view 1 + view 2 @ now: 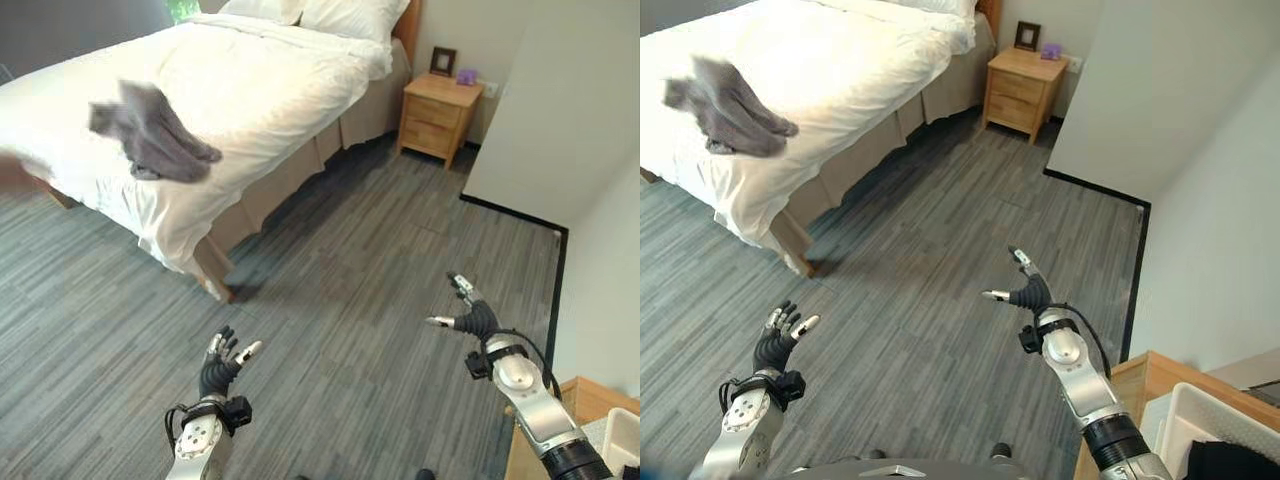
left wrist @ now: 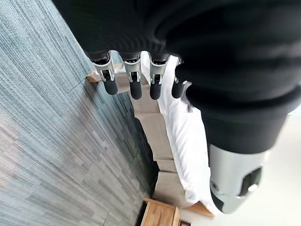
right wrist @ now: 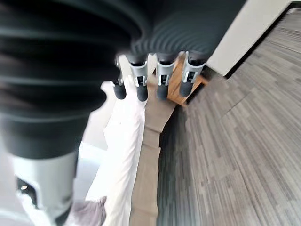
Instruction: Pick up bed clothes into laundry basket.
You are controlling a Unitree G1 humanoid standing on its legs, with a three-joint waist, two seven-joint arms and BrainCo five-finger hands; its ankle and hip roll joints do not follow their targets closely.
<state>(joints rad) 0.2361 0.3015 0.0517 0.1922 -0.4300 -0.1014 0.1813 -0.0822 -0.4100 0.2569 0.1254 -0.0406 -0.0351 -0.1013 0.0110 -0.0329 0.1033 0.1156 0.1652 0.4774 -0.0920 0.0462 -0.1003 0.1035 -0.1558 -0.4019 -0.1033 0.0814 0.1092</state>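
Observation:
A crumpled grey garment [image 1: 155,135] is in mid-air, dropping onto the white bed [image 1: 270,80], near its foot corner; its edge also shows in the right wrist view, grey garment [image 3: 89,212]. Both hands hover high over the grey plank floor, well short of the bed. My left hand [image 1: 222,365] is open and empty, its fingers [image 2: 134,77] straight and pointing toward the bed side. My right hand [image 1: 470,315] is open too, thumb spread, with its fingers [image 3: 162,80] straight. A white basket [image 1: 1200,420] with something dark inside sits at the lower right on a wooden surface.
A wooden nightstand [image 1: 440,110] with a small picture frame and a purple object stands beside the bed head. A white wall corner [image 1: 560,100] juts out on the right. Wide floor [image 1: 380,270] lies between the hands and the bed.

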